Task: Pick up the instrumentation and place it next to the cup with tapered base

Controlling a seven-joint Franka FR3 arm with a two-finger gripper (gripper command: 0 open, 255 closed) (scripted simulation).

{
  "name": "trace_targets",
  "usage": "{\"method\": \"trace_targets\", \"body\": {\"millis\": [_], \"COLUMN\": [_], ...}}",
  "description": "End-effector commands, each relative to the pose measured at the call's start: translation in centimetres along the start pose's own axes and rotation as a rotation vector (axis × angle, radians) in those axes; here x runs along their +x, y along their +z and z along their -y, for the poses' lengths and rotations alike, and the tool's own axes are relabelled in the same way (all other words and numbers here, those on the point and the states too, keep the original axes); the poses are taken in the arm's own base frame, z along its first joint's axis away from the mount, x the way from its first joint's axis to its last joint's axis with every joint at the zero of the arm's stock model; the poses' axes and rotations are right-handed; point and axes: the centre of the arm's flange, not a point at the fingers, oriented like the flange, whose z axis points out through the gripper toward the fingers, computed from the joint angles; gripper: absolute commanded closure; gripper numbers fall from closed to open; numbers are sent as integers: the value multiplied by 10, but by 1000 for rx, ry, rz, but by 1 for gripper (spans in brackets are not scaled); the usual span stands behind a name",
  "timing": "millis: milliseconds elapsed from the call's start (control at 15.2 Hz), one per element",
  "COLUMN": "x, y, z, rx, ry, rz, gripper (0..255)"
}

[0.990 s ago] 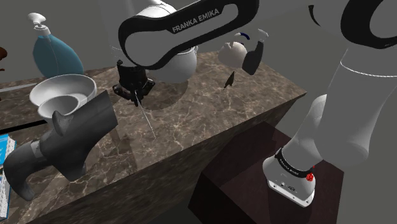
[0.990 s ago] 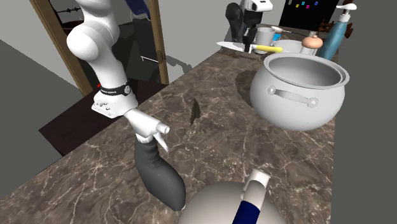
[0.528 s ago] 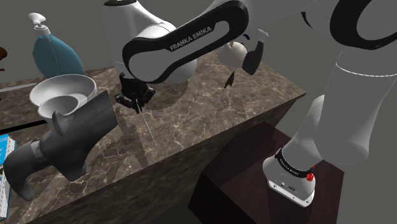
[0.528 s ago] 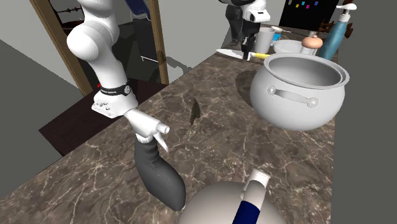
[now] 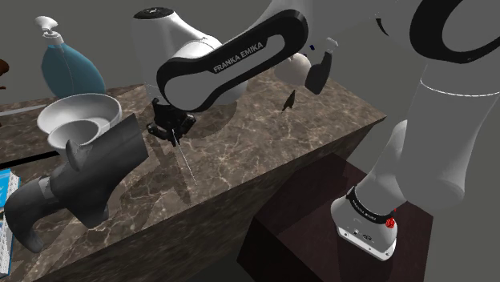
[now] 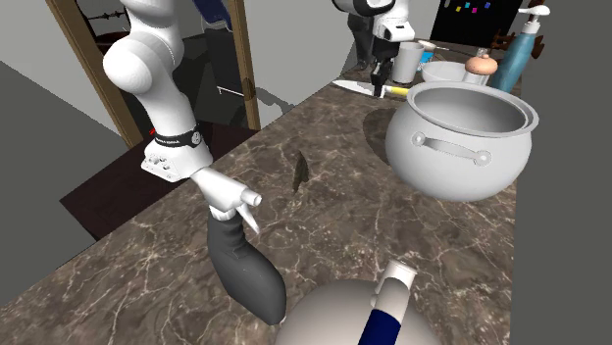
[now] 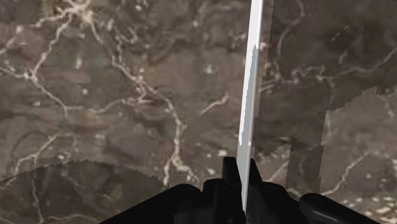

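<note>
Now the pincer (image 7: 243,177) pinches a thin white blade (image 7: 253,95); open-topped grey pot (image 6: 461,162) near.

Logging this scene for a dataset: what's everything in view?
counter: one, dark veined marble, under the items
blade: one, silvery, clasped in the hand
cup: one, grey, by the hand
bowl: one, white, beside the cup
pump bottle: one, blue, next to the bowl
pot: one, light grey, mid-counter
spray bottle: one, dark grey, beside the round vessel
round vessel: one, white and blue, counter's end
arm: one, white, over the counter
hand: one, black, shut on the blade
</note>
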Motion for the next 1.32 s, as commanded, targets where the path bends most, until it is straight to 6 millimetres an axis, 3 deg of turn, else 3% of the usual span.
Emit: {"method": "trace_targets", "body": {"millis": [0,66,132,462,726,1254], "x": [0,0,0,0,0,0], "y": [0,0,0,0,-50,-50], "z": [0,0,0,0,0,0], "rx": [0,0,0,0,0,0], "ry": [0,0,0,0,0,0], "rz": [0,0,0,0,0,0], "gripper": [255,255,0,0,0,0]}}
